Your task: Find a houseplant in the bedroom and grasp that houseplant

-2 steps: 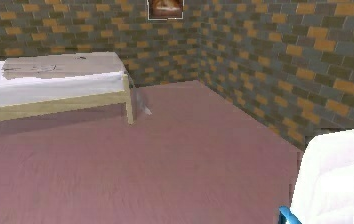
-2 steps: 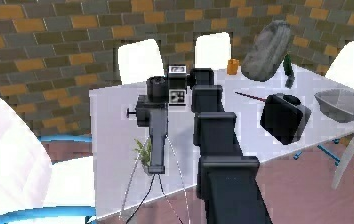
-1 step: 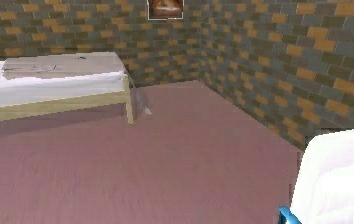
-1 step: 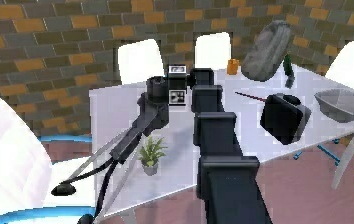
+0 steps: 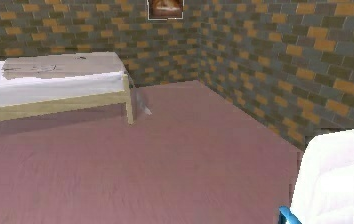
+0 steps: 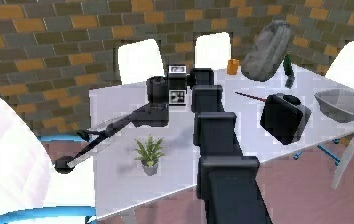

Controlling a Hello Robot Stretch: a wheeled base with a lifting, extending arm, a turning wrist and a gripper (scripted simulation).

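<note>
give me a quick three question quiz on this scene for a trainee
1. True or false: the houseplant stands on the white table.
2. Which of these sits nearest the grey bowl? A) black box B) orange cup C) houseplant
3. Which piece of furniture stands at the forward view's left?

Key: 1 true. 2 A. 3 the bed.

A low wood-framed bed with white mattress and beige blanket [image 5: 55, 85] stood against orange-and-brown brick walls [image 5: 275, 60], a small framed picture [image 5: 165, 8] above, a white chair [image 5: 337, 175] at lower right.
</note>
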